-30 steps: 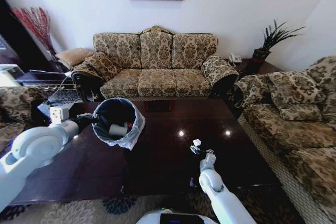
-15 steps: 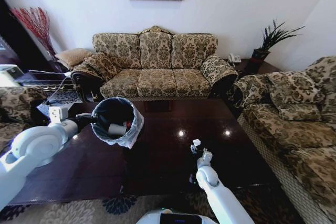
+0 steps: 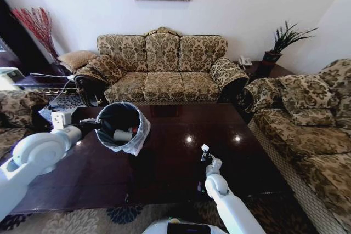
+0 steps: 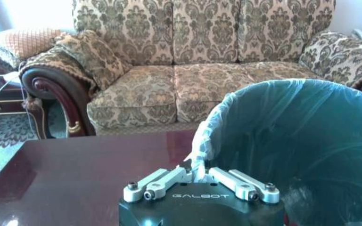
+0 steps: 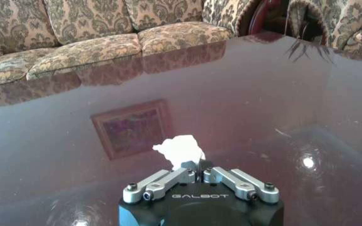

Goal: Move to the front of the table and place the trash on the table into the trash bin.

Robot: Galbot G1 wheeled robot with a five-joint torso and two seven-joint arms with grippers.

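Right gripper (image 5: 198, 170) low over the worktop (image 3: 164, 163), jaws pinched together on a crumpled white paper scrap (image 5: 179, 149); left gripper (image 4: 197, 175) with jaws clamped on the liner rim of the trash bin (image 3: 122, 126), held tilted above the worktop's left part. Seen from the head camera, a white cup (image 3: 123, 135) and other litter inside the bin. Dark glossy wood mirroring a framed picture (image 5: 134, 127), patterned sofa (image 3: 162, 69) behind.

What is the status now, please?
Left tool shut on trash bin rim, bin held above table. Right tool shut on white paper scrap, just above table. Nothing in the way.
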